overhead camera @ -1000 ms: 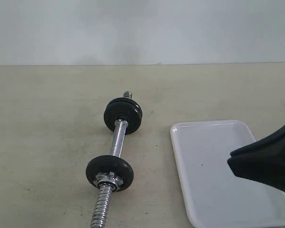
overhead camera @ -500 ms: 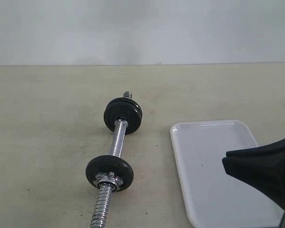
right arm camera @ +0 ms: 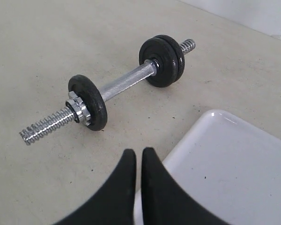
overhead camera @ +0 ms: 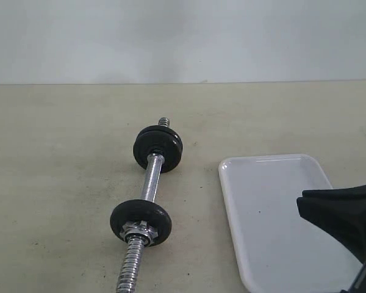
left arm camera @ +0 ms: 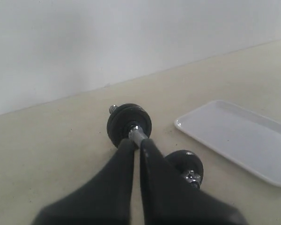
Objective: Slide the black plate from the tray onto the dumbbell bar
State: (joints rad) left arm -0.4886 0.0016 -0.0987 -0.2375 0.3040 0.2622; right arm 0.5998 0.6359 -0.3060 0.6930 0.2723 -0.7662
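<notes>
The dumbbell bar (overhead camera: 150,182) lies on the beige table, left of the white tray (overhead camera: 268,213). On its near end sits one black plate (overhead camera: 140,223) behind a chrome nut (overhead camera: 138,231). Two more black discs (overhead camera: 158,148) sit at the far end. No plate lies on the tray, whose visible floor is bare. My right gripper (overhead camera: 300,204) hangs shut over the tray's right half, holding nothing; its wrist view shows the gripper (right arm camera: 138,152) at the tray's edge (right arm camera: 196,136). My left gripper (left arm camera: 136,143) is shut and empty, looking along the bar (left arm camera: 136,135); the exterior view does not show it.
A pale wall closes off the back of the table (overhead camera: 61,152). The bar's coarse near thread (overhead camera: 129,268) reaches toward the front edge of the exterior view. Small dark specks mark the tabletop.
My right gripper first sank over the tray, then drew back to the right and lower in the exterior view. The dumbbell bar, its discs and the tray have not moved.
</notes>
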